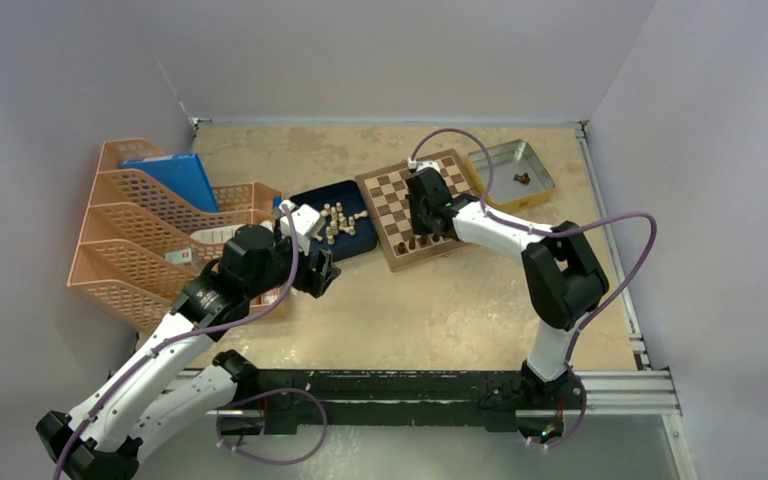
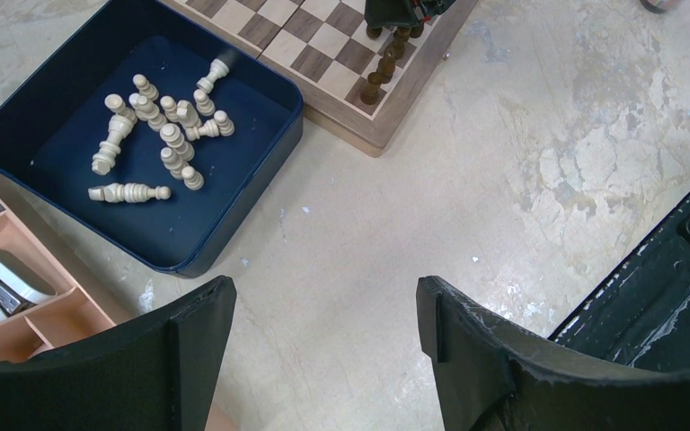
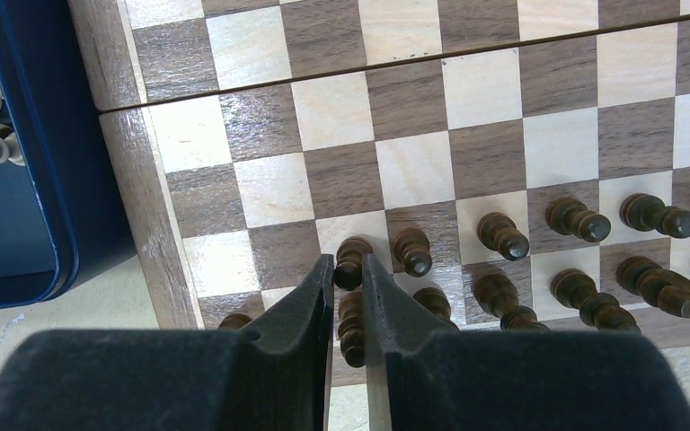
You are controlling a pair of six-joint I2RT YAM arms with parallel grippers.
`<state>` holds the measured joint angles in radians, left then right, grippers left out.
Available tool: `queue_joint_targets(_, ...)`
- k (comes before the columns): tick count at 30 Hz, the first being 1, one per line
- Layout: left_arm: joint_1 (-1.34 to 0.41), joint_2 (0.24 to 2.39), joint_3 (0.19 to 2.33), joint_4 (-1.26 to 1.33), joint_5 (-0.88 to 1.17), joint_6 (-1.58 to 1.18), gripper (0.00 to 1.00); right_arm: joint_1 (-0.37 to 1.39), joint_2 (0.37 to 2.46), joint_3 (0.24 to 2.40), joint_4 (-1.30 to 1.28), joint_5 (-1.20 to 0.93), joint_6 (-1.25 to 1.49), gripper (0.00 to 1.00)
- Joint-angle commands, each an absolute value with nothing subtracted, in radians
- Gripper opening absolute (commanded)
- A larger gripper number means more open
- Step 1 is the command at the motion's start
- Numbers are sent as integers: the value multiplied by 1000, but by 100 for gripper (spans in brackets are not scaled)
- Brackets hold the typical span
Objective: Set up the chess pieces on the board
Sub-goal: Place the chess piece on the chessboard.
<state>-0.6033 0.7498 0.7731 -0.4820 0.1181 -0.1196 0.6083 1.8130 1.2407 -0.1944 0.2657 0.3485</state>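
Currently opening the right tool around a dark chessman (image 3: 352,332), fingers still almost together, low over the near left corner of the board (image 3: 126,162). Standing upright in the board's two nearest rows, to the right of that tool, more dark chess pieces (image 3: 584,220). Holding the left tool (image 2: 323,305) spread wide and gripping nothing, above bare table (image 2: 548,180), on the near side of the dark blue tray (image 2: 234,233). Lying jumbled in that tray, just beside the board's left edge, cream pieces (image 2: 157,135). Sitting far right of the board, a metal tin (image 1: 495,155) with a few small dark bits inside, too small to tell apart. Lining the left side of the table, orange file racks (image 1: 140,230).
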Motion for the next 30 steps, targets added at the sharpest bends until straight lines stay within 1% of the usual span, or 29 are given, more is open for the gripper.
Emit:
queue_joint_targets(1, -604, 738, 782, -459, 109, -115, 74, 605, 1824, 1269, -201, 258, 333, 19)
queue_joint_targets(17, -604, 738, 782, -462, 107, -117, 74, 604, 1830, 1272, -207, 247, 330, 20)
queue_joint_targets(22, -604, 738, 782, -464, 107, -117, 74, 605, 1832, 1286, -212, 252, 334, 23)
queue_joint_targets(26, -604, 740, 785, -466, 107, -118, 74, 604, 1825, 1297, -218, 254, 339, 27)
queue_joint_targets(30, -604, 739, 785, -464, 109, -120, 74, 605, 1815, 1309, -222, 263, 340, 28)
